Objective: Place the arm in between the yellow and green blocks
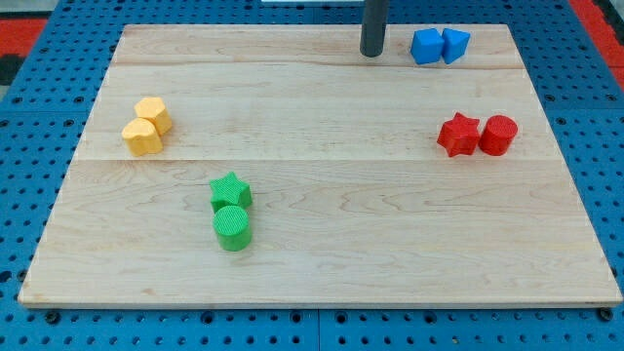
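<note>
While my tip (371, 54) sits at the view's top beside two blue blocks (438, 46), two yellow blocks (146, 127) and two green blocks (231, 211) wait far left; two red blocks (477, 135) sit right. It holds nothing.

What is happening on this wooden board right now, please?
A robot arm with a dark rod stands at the view's top of the wooden board. My tip rests just left of the two blue blocks, touching nothing. The two yellow blocks lie at the view's left, the green star and green cylinder below them toward the middle. The gap between yellow and green is not yet reached. Two red blocks sit at the right.
</note>
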